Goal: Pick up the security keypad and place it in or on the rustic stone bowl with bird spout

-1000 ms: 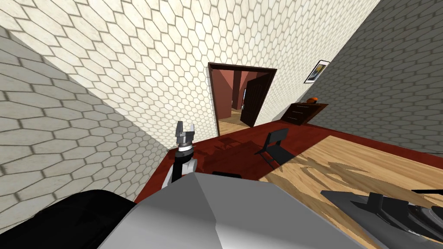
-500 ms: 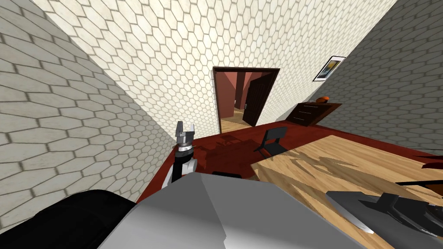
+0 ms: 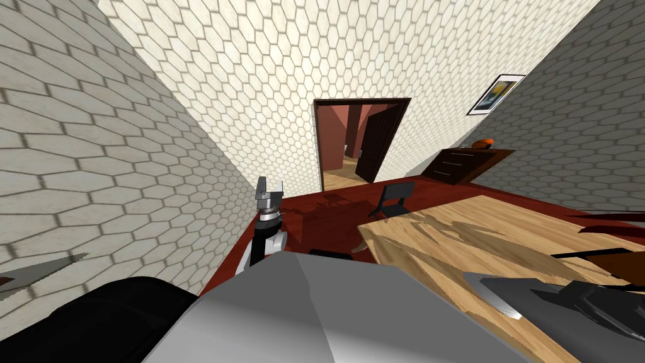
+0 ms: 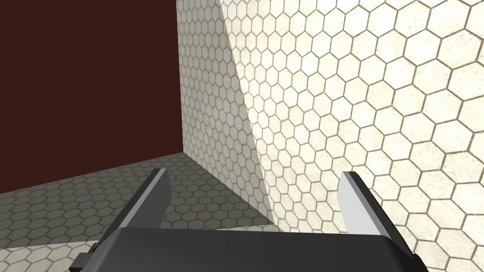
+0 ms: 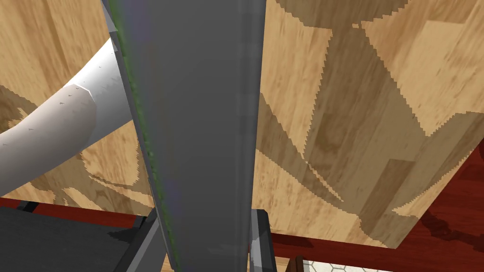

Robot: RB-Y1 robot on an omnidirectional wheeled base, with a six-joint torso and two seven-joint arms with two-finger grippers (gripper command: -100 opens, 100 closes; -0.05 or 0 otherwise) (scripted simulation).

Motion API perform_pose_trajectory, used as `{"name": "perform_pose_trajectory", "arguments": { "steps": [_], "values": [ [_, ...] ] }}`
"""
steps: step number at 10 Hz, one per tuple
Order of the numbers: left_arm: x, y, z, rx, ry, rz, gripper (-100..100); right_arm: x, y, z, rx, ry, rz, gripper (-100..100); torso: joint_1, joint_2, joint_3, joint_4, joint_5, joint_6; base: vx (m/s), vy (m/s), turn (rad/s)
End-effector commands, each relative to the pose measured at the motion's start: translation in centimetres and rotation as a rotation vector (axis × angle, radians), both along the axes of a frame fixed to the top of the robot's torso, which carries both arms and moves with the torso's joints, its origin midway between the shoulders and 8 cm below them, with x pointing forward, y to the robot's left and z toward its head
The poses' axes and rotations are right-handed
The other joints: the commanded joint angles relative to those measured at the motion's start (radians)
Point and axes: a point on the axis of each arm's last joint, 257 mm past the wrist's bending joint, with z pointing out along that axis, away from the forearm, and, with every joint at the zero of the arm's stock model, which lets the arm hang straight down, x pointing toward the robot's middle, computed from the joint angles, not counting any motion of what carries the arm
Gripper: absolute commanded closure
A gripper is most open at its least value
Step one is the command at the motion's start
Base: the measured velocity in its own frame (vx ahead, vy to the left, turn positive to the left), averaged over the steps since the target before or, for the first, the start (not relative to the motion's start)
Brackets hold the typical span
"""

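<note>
Grips the keypad (image 5: 194, 118) in the right gripper (image 5: 203, 231), fingers pressing its sides, over the table (image 5: 354, 118). Holds the left gripper (image 4: 255, 177) raised by the wall (image 4: 378, 94), jaws spread wide.

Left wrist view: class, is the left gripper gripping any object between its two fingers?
No: the left gripper has its fingers wide apart, with no object between them.

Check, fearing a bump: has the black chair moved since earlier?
No. The chair stays before the doorway, beside the table; the whole view shifted: I turned.
</note>
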Motion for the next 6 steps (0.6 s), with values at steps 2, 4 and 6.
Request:
{"name": "perform_pose_trajectory", "arguments": {
  "steps": [2, 4, 6],
  "values": [
    [0.0, 0.0, 0.0, 0.0, 0.0, 0.0, 0, -0.1, -0.5, 1.3, 0.005, 0.008, -0.044, 100, 0.0, 0.003, 0.002, 0.001, 0.0, 0.002, -0.29, -0.096, 0.099],
    [0.0, 0.0, 0.0, 0.0, 0.0, 0.0, 0, -0.1, -0.6, 2.2, 0.01, 0.013, -0.067, 100, -0.001, 0.008, 0.005, 0.001, 0.001, 0.008, -0.28, -0.08, 0.065],
    [0.0, 0.0, 0.0, 0.0, 0.0, 0.0, 0, -0.2, -0.7, 2.8, 0.014, 0.019, -0.084, 100, 0.0, 0.01, 0.006, 0.002, 0.002, 0.012, -0.222, -0.058, 0.04]
  ]
}}
